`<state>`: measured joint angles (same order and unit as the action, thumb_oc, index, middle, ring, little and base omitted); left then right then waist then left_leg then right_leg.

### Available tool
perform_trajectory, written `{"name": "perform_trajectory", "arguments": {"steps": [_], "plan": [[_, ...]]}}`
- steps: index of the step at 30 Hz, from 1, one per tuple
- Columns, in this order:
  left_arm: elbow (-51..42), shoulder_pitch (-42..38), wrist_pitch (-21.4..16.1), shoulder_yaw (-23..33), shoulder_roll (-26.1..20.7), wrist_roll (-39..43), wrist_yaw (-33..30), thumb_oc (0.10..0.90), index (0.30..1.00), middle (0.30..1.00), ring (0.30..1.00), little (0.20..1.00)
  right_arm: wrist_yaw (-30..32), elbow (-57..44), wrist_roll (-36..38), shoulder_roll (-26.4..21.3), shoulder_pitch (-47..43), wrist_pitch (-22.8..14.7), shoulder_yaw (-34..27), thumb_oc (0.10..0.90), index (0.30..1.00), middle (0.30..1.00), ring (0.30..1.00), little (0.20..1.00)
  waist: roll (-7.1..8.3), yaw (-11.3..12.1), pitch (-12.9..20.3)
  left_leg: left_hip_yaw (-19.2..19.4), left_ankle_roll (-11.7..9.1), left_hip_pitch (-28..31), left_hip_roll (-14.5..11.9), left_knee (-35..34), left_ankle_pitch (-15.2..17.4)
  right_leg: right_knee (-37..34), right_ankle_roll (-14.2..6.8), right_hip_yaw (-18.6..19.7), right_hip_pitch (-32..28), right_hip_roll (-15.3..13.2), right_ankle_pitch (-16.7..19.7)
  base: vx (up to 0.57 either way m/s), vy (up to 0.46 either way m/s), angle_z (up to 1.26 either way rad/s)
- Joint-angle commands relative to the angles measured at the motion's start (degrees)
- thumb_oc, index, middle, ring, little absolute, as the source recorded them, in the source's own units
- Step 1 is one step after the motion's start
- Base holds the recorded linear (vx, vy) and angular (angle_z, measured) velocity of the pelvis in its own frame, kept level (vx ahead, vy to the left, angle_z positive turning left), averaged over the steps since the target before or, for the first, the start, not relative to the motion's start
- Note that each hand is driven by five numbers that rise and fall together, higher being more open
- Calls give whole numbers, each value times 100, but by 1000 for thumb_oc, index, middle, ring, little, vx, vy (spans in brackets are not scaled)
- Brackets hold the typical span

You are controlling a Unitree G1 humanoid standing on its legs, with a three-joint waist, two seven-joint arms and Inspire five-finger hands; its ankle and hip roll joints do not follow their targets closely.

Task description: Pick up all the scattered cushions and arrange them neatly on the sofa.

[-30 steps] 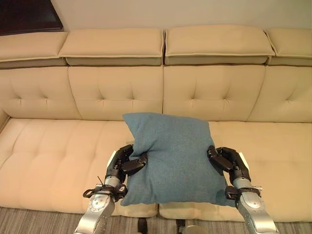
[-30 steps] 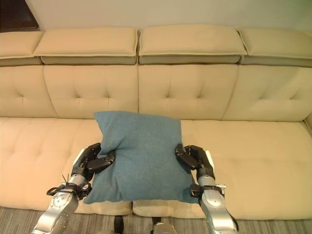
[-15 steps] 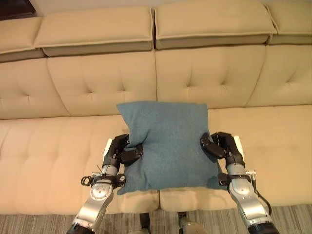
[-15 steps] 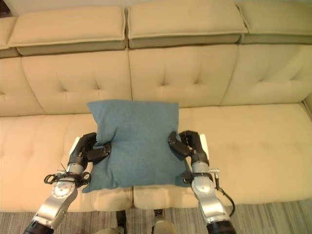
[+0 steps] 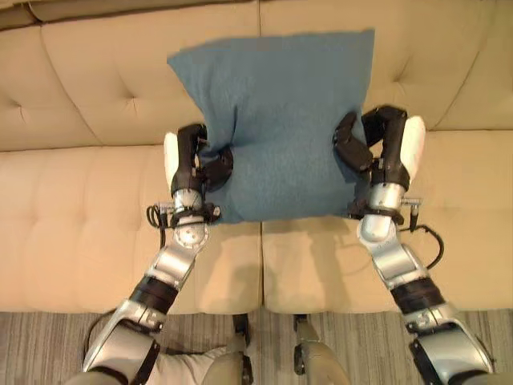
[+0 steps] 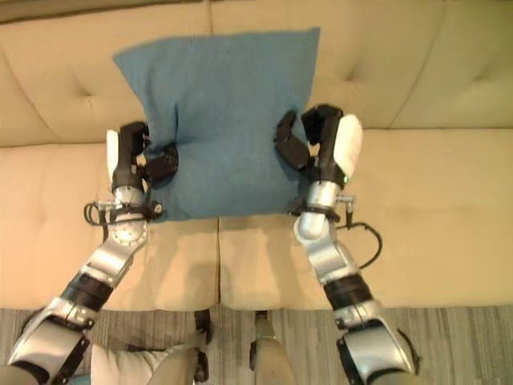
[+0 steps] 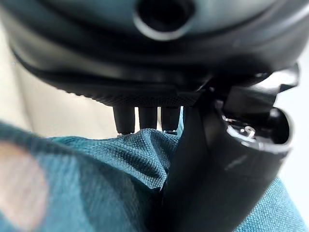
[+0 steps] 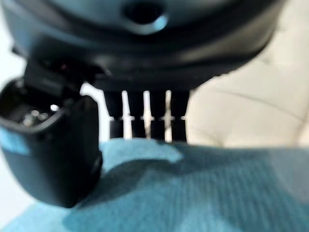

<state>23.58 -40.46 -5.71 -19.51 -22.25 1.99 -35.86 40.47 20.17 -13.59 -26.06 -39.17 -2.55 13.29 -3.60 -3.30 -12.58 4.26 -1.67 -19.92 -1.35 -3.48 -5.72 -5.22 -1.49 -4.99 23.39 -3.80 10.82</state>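
Note:
A square blue cushion is held in the air in front of the beige sofa's backrest, its lower edge over the seat. My left hand pinches the cushion's left edge, thumb in front and fingers behind. On the other edge my right hand grips it the same way. The left wrist view has the blue cloth bunched between thumb and fingers; the right wrist view has the cushion under the fingers.
The sofa seat stretches wide to either side of the cushion, with a seam down the middle below it. A strip of grey carpet runs along the sofa's front edge.
Both hands have carried the cushion forward from over the seat toward the backrest. The camera has tilted down and closer to the sofa.

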Motion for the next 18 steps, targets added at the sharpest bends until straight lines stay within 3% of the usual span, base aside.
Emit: {"name": "perform_trajectory", "arguments": {"steps": [1,5,8,9,10,11,12,13,18], "plan": [[-90,-1875,-642,-448,-461,-780,-452,400,300,300,300,300,634,-365,-560,16,-1856,-592,313,400,300,300,300,300,269,22,5,-198,31,-496,105,491,488,1063,-470,219,202,-287,-1127,-85,-31,9],[994,-3225,-525,-835,-439,-527,-559,400,300,300,300,300,789,724,-323,-65,-3228,-363,822,400,300,300,300,300,292,82,-91,-265,-16,-799,89,509,393,1083,-499,176,492,-272,-1086,-52,-29,2],[1541,-3787,-477,-1002,-319,-297,-568,400,300,300,300,300,834,1268,-76,-52,-3755,-285,1029,400,300,300,300,300,283,90,-125,-315,-32,-884,85,425,295,1057,-504,155,594,-265,-1043,-37,-29,16],[1822,-4048,-455,-1104,-303,-178,-533,532,498,498,498,498,787,1581,51,-73,-3998,-229,1180,400,300,300,300,300,281,100,-145,-328,-39,-924,84,367,244,1050,-509,153,653,-251,-1028,-27,-9,25],[2128,-4279,-437,-1173,-265,2,-473,590,585,585,585,585,727,1852,209,-53,-4259,-175,1316,400,300,300,300,300,270,107,-149,-347,-51,-946,84,284,191,1036,-514,154,697,-236,-1021,-26,-20,31],[2450,-4542,-436,-1246,-194,287,-357,800,900,900,900,900,610,2199,454,-21,-4514,-163,1464,709,764,764,764,764,270,111,-171,-362,-64,-967,78,203,117,1029,-519,139,752,-225,-991,-18,-30,2],[2557,-4693,-427,-1319,-257,417,-294,800,900,900,900,900,482,2421,631,-75,-4704,-134,1623,800,900,900,900,900,271,119,-204,-372,-76,-989,67,152,65,1020,-527,121,782,-218,-981,-13,-39,-34],[2690,-4914,-405,-1385,-306,722,-123,800,900,900,900,900,292,2660,1005,-100,-4898,-31,1737,800,900,900,900,900,254,124,-276,-415,-90,-970,71,32,-6,993,-525,108,782,-186,-981,-5,-33,-32],[2209,-4493,-337,-1296,-543,567,37,800,900,900,900,900,82,2436,1182,-245,-4530,45,1603,800,900,900,900,900,268,145,-343,-450,-109,-888,89,-52,-20,889,-510,94,693,-124,-991,11,-15,9]]}}
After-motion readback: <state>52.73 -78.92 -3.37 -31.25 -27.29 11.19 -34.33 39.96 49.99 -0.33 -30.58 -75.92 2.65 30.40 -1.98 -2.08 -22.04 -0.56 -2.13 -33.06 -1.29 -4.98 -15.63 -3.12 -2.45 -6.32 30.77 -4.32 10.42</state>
